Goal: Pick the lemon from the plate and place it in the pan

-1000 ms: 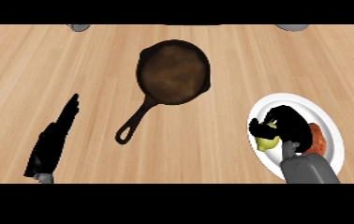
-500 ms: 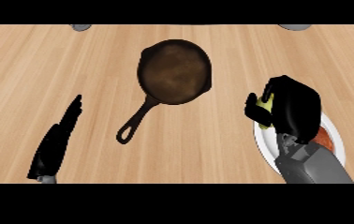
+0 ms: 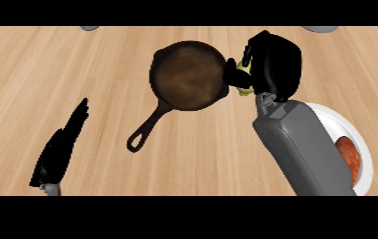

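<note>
The lemon (image 3: 244, 87) is gripped in the right hand (image 3: 275, 63), with the black fingers and thumb curled round it so that only slivers of yellow are seen at the hand's left side. The fruit is held off the plate (image 3: 338, 121) and just beside the right rim of the pan (image 3: 188, 78). It seems to be at the rim rather than over the bowl, though this is hard to settle from so steep a view. The dark pan is set in the middle of the wooden surface (image 3: 111, 58), toward the far edge, with its brown inside left bare and its handle (image 3: 148, 130) angled back toward the near-left corner. The white plate is found by the right edge, toward the near corner, and is largely covered by the grey right forearm (image 3: 303, 148); a reddish-brown item (image 3: 350, 157) is seen lying on it, just beside the forearm. The left hand (image 3: 63, 145) is seen resting by the near-left corner, fingers straight and released, well apart from the pan's handle. Two grey shapes (image 3: 90, 27) are cut off at the far edge, one toward each corner, too little shown to be named.
</note>
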Motion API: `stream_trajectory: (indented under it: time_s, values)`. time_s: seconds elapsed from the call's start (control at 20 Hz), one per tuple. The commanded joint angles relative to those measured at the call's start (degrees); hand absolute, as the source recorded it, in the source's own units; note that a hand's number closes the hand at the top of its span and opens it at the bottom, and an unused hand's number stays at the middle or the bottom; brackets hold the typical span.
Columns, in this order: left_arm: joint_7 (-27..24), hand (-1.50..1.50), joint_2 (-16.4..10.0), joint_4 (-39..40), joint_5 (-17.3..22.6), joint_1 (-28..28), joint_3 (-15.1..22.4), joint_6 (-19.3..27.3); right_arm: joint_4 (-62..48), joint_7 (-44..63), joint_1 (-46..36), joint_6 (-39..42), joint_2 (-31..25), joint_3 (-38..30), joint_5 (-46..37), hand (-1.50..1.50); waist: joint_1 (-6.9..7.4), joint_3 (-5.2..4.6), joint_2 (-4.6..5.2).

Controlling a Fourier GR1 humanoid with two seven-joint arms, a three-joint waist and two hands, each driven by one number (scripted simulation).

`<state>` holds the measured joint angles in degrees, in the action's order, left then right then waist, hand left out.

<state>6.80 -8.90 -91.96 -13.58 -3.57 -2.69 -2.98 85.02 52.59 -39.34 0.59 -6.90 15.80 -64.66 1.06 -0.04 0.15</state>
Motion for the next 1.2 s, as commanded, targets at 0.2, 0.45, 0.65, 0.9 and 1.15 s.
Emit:
stream_trajectory:
  time_s: [0.2, 0.45, 0.65, 0.9, 1.15]
  values:
    - [0.86, 0.00, 0.61, -0.79, -0.47, 0.43, 0.85, -0.21, -26.21, -9.47, -12.21, -13.53, 6.48, -9.42, 5.90, 1.50, 0.90, 0.07, 0.39]
    - [2.46, 0.00, 1.36, -1.47, -1.21, 2.50, 2.81, -0.74, -43.36, -12.01, -19.88, -21.77, 6.85, -9.39, 11.54, 1.50, 3.18, 0.07, 1.12]
    - [2.22, 0.00, 0.46, -2.12, -0.54, 2.91, 1.90, -1.38, -54.07, -14.52, -22.53, -23.62, 6.88, -8.63, 14.46, 1.50, 3.98, 0.06, 1.30]
    - [1.42, 0.00, 0.86, -0.58, -0.33, 3.65, 2.73, -2.22, -61.29, -21.68, -23.77, -19.53, 6.89, -11.41, 19.62, 1.50, 5.72, 0.11, 2.12]
    - [1.12, 0.00, 1.84, 0.64, -1.88, 4.87, 4.39, -1.59, -61.76, -21.12, -22.91, -22.73, 6.90, -20.29, 33.62, -1.50, 7.00, 0.20, 2.46]
